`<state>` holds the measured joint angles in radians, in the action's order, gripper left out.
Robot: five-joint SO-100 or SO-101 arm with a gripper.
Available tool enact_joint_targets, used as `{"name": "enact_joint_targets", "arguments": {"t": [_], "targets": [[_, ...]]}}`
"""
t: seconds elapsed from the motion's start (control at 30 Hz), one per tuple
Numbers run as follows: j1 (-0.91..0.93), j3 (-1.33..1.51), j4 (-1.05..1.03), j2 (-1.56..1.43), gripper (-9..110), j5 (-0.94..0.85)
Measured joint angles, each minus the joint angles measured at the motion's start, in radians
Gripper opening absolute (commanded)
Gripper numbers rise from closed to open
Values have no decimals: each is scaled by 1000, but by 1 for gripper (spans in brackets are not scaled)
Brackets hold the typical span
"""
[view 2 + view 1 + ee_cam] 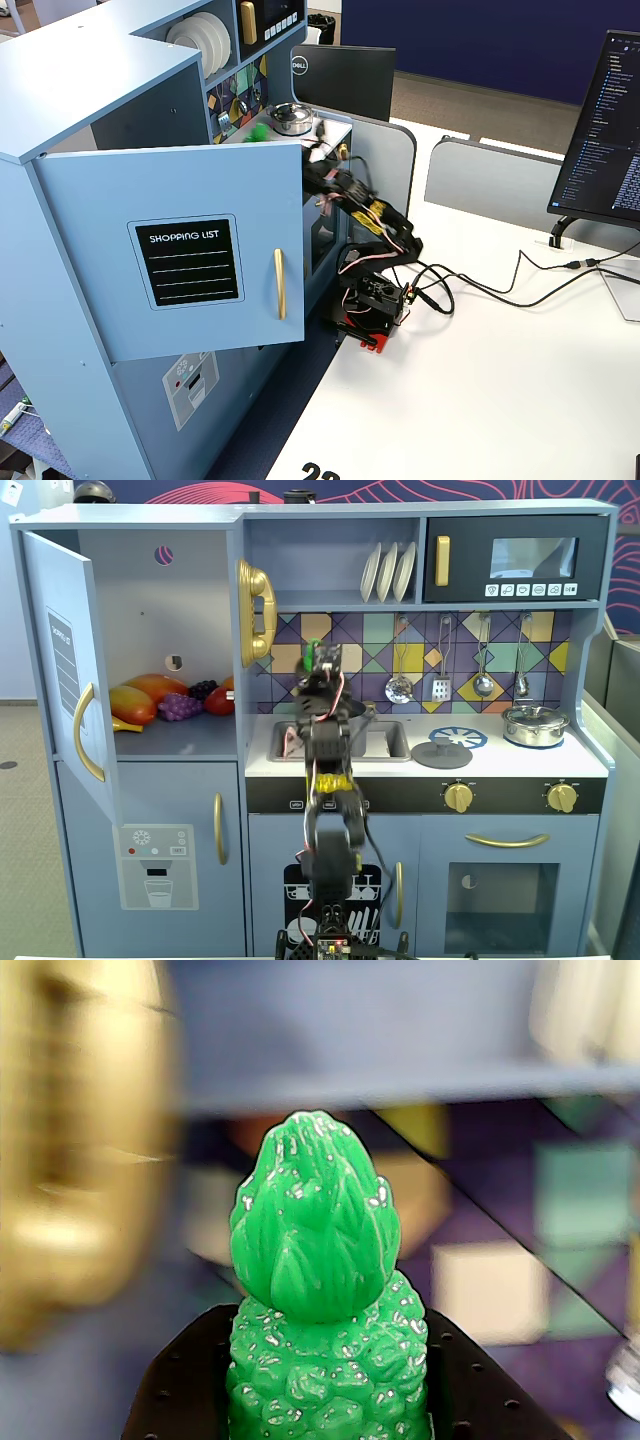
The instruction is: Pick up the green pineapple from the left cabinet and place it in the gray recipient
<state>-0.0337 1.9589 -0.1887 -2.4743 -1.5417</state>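
My gripper (318, 662) is shut on the green pineapple (314, 647) and holds it in the air in front of the tiled backsplash, right of the left cabinet (140, 600) and above the sink. In the wrist view the pineapple (318, 1290) stands leafy top up between the two black fingers (185, 1385), and the gripper (330, 1385) closes on its bumpy body. It also shows as a green spot in a fixed view (259, 131). A gray rim (357, 709) that may be the gray recipient shows in the sink, mostly hidden behind the arm.
The cabinet door (65, 650) stands open; orange, red and yellow fruit and purple grapes (180, 707) lie on its shelf. A gold telephone (255, 610) hangs just left of the gripper. A shiny lidded pot (535, 723) stands at the right; utensils hang above.
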Motion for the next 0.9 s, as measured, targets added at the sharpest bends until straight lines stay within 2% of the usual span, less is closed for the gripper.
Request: {"name": "enact_joint_targets", "arguments": {"t": [0.2, 0.43, 0.6, 0.67, 0.8, 0.9], "targets": [[86, -86, -38, 224, 0, -49], [81, -120, -69, 350, 2, -98], [78, -178, -78, 402, 37, -89], [80, -202, -86, 402, 44, -74], [78, -278, -198, 380, 38, -63], [78, -353, -405, 285, 28, -63]]}}
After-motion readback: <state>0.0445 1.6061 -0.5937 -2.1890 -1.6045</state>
